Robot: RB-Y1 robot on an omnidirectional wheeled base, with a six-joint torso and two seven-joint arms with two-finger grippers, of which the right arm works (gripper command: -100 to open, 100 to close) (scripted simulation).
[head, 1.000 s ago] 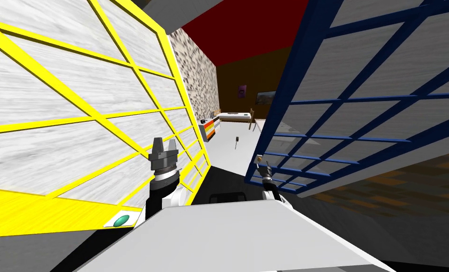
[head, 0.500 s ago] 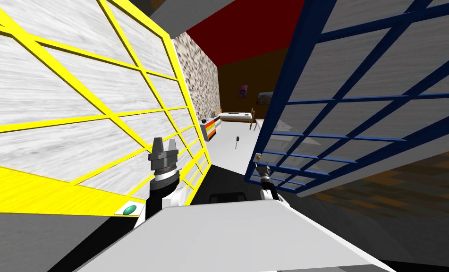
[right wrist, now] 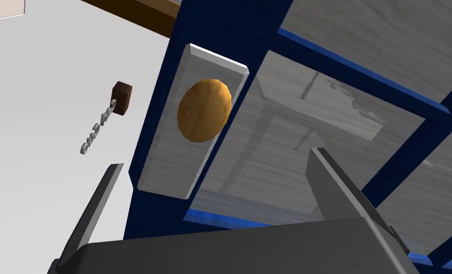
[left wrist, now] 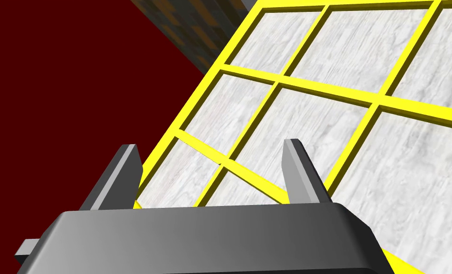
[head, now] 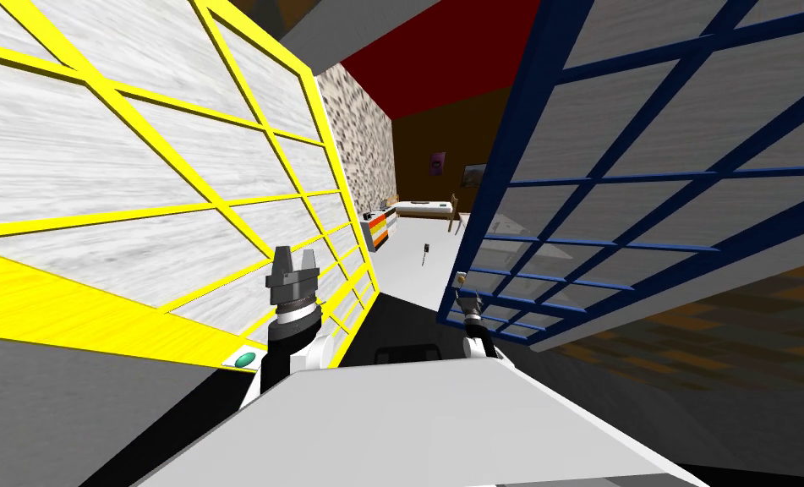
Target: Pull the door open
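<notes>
The right hand (right wrist: 216, 159) is hovering released, fingers spread. The blue door's (right wrist: 220, 24) orange knob (right wrist: 204, 110) is sitting just ahead, apart from both fingers. I judge it should be advancing straight, centring the knob before clenching.

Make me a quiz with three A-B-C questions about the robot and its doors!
1. Where is the orange-brown knob? A on a fridge; B on the blue-framed door; C on a cupboard.
2. What colour frames the left door beside the left gripper? A yellow; B pink; C black.
3. How is the right gripper? A shut on the knob; B holding a cup; C open, short of the knob.
Answers: B, it sits on the blue frame; A, yellow bars cross its pale panels; C, its fingers stand apart, touching nothing.
</notes>
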